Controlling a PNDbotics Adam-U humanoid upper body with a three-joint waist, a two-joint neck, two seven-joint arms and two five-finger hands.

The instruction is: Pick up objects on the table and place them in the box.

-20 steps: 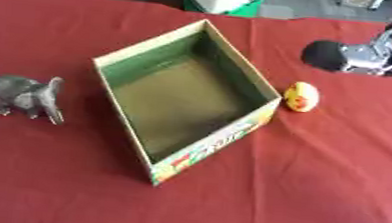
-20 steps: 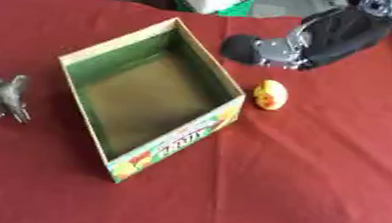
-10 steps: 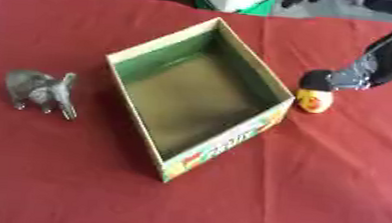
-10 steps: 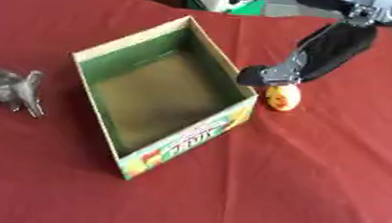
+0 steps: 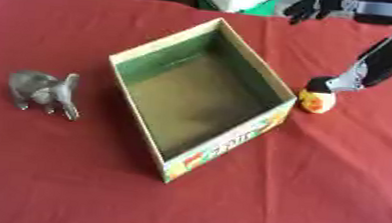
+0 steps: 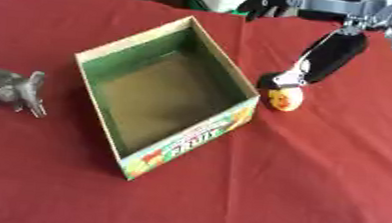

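Egg-shaped toy (image 5: 316,101) lies below right robot hand (image 5: 326,85) fingertips.

You have only one spot of print to read: the outer front wall of the box (image 6: 188,143) carries a colourful label with dark lettering that looks like "FRUIT", though the blur leaves me unsure of the letters. Beside that word the same panel shows yellow, orange and green shapes, but you cannot make out any further words or numbers among them. Nothing else on the red tablecloth (image 5: 316,193) bears writing you could read.
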